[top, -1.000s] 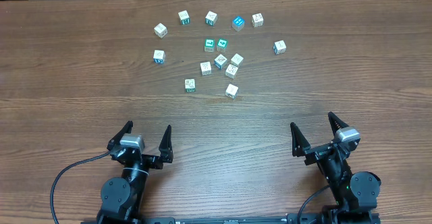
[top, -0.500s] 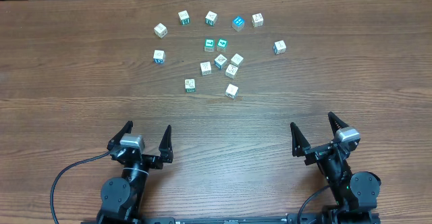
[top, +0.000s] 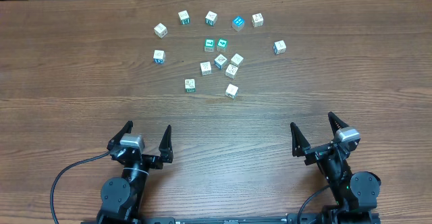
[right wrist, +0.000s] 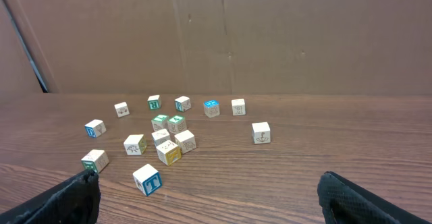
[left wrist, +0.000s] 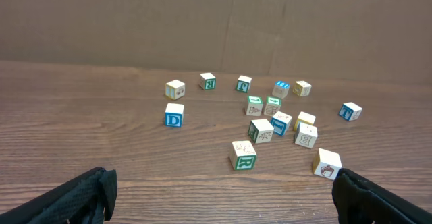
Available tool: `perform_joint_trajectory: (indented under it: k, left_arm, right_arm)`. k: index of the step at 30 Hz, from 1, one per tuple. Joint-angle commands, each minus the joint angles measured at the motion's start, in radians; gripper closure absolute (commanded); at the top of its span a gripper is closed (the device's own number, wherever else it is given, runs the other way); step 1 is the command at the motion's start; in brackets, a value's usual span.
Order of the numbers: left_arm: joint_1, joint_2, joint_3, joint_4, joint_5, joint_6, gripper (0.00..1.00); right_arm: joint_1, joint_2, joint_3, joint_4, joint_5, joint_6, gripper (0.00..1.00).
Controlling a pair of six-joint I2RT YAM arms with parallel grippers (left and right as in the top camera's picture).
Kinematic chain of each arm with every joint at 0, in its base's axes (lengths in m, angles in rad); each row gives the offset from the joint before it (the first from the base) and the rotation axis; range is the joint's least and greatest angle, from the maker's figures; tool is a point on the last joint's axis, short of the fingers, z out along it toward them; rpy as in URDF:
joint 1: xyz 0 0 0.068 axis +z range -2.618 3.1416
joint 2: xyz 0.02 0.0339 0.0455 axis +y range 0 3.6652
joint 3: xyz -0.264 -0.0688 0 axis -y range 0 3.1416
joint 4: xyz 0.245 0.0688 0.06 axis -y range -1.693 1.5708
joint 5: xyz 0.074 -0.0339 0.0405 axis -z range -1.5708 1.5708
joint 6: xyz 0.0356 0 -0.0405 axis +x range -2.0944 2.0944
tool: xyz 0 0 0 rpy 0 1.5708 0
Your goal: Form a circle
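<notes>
Fingers (left wrist: pixel 74 197) of left gripper (top: pixel 148 127) are cropped; cubes (top: pixel 231 71) show mostly unreadable marks.

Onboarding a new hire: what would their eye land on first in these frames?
The loose scatter of small white and teal wooden letter cubes on the far half of the brown wood-grain table, no circle yet. Then the left end effector and right end effector, both open at the near edge, well short of the cubes.
</notes>
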Motion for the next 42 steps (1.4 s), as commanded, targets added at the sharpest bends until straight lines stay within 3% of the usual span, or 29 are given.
perform_joint_trajectory:
  k: [1,26,35,42]
  left_arm:
    - [0.005,-0.010,-0.003,0.004,-0.019,0.019,0.01]
    - [0.005,-0.010,0.034,-0.015,-0.019,0.018,0.00]
    - [0.005,0.084,0.315,-0.223,-0.036,0.019,0.01]
    - [0.005,0.383,0.661,-0.375,-0.036,0.045,0.00]
  right_arm:
    - [-0.003,-0.011,-0.010,0.006,0.008,-0.004,0.00]
    - [-0.003,-0.011,-0.010,0.006,0.008,-0.005,0.00]
    - [-0.003,-0.011,-0.010,0.006,0.008,-0.004,0.00]
    - [-0.003,-0.011,-0.010,0.006,0.008,-0.005,0.00]
